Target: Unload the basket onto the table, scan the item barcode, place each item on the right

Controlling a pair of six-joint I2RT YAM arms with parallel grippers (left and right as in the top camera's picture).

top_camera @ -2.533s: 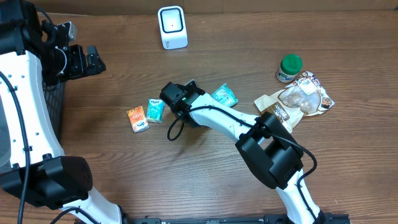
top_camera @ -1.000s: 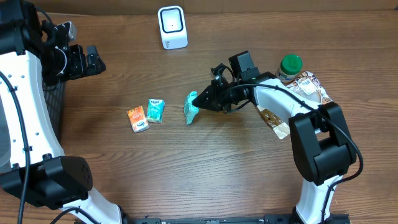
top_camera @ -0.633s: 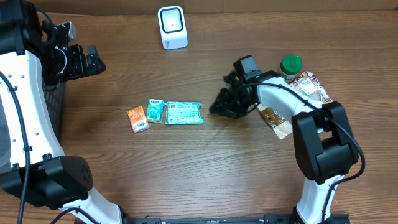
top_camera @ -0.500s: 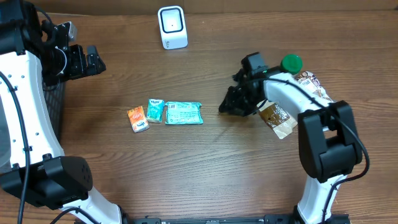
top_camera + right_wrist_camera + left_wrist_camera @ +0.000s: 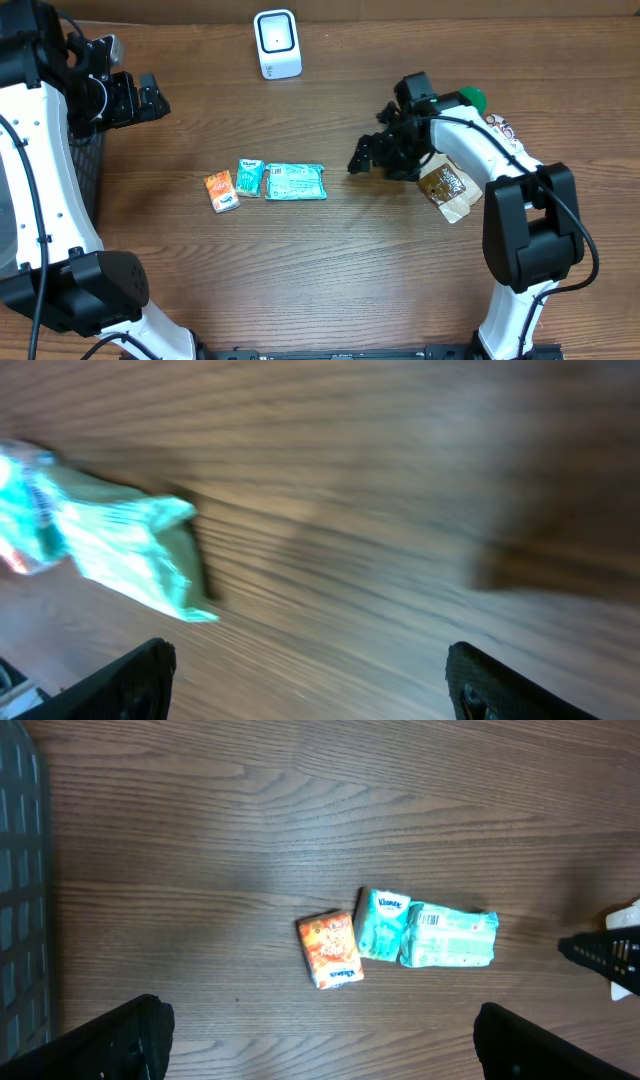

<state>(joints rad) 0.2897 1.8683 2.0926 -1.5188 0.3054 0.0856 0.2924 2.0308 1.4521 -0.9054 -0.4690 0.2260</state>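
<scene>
Currently, the right gripper (image 5: 362,163) is seen with its jaws spread wide and nothing between them; it is positioned right of centre in the overhead view, above the wooden table (image 5: 330,270). The left gripper (image 5: 330,1045) is likewise spread and empty, at the upper left of the overhead view. The teal packet (image 5: 295,181) is found lying flat left of centre, well apart from both grippers, with a white printed label facing up. Its left end is touched by a small teal tissue pack (image 5: 250,177), beside which an orange pack (image 5: 222,191) is placed. The white scanner (image 5: 277,44) is located at top centre. A green-capped bottle (image 5: 468,99) and brown packets (image 5: 447,190) are located at the right.
</scene>
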